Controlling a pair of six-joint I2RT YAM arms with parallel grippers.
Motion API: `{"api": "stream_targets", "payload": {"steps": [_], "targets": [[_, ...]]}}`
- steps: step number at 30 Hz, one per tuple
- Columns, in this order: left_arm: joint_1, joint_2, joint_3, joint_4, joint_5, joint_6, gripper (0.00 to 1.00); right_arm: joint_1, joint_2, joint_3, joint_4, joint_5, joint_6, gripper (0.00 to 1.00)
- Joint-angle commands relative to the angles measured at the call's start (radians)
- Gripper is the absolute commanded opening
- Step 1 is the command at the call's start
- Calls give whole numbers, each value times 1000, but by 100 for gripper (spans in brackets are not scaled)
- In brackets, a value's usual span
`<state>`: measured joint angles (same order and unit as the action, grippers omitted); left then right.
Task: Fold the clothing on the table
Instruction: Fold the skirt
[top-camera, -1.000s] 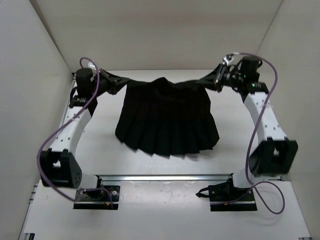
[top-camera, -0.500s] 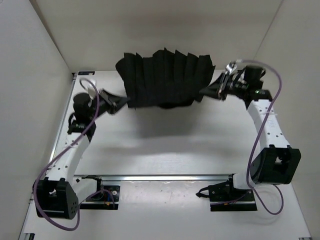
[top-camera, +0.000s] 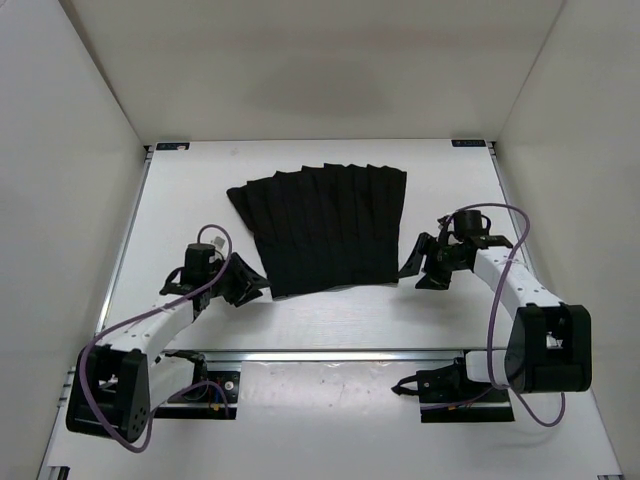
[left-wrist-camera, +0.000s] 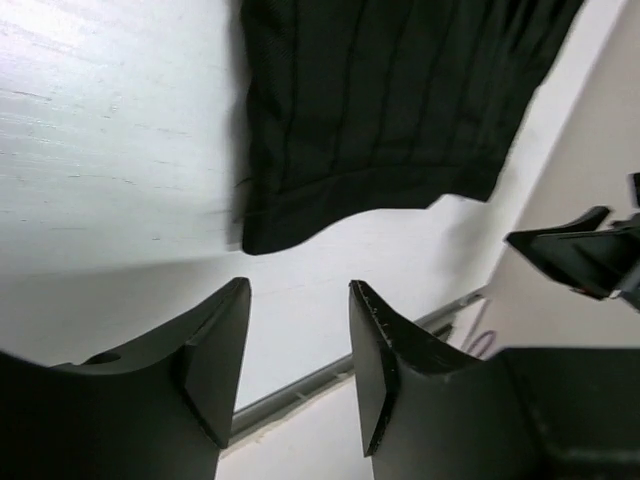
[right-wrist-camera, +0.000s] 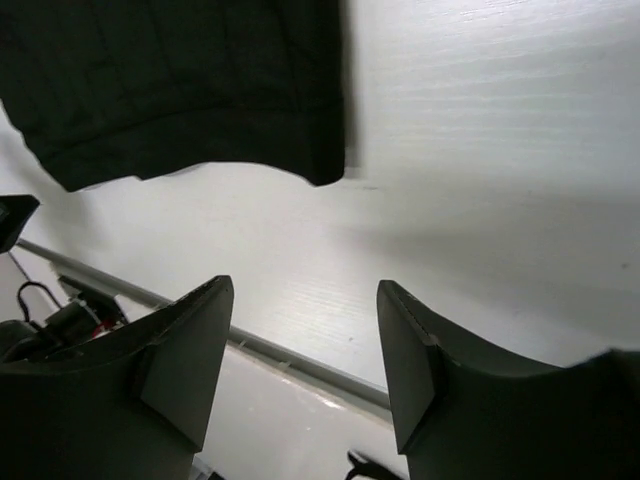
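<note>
Since the earlier frame the clothing (top-camera: 322, 228) has come down from hanging stretched between the 2 grippers and now lies flat on the table (top-camera: 190, 200), mid-table and toward the far side. Both arms have pulled back toward the near edge. The clothing is soft matte black fabric, roughly a rectangle, with straight parallel pleats running from its far edge to its near edge. The tabletop is white, with a faint brushed grain.

Only the top view shows the garment's whole outline. The wrist views show just its near corners, and a metal rail (left-wrist-camera: 300, 390) at the table edge.

The left gripper (top-camera: 255, 288) sits just off the near-left corner, with its jaws wide apart and nothing between them. The right gripper (top-camera: 410, 266) is beside the near-right corner, also wide and empty. Neither touches the cloth.
</note>
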<state>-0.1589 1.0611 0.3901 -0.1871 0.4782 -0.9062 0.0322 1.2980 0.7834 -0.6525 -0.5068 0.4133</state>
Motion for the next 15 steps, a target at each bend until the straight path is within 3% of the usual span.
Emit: {"api": "stream_targets", "payload": {"steps": [1,9,15], "targets": [[-37,48,17,18,-89,49,54,-2,15,-41,115,51,-24,57],[-129,204,88,109,-217,4,54,20,214,-10,263,30,-5,54],[-189,322,153,210,-245,-54,52,51,332,79,280,33,13,51]]}}
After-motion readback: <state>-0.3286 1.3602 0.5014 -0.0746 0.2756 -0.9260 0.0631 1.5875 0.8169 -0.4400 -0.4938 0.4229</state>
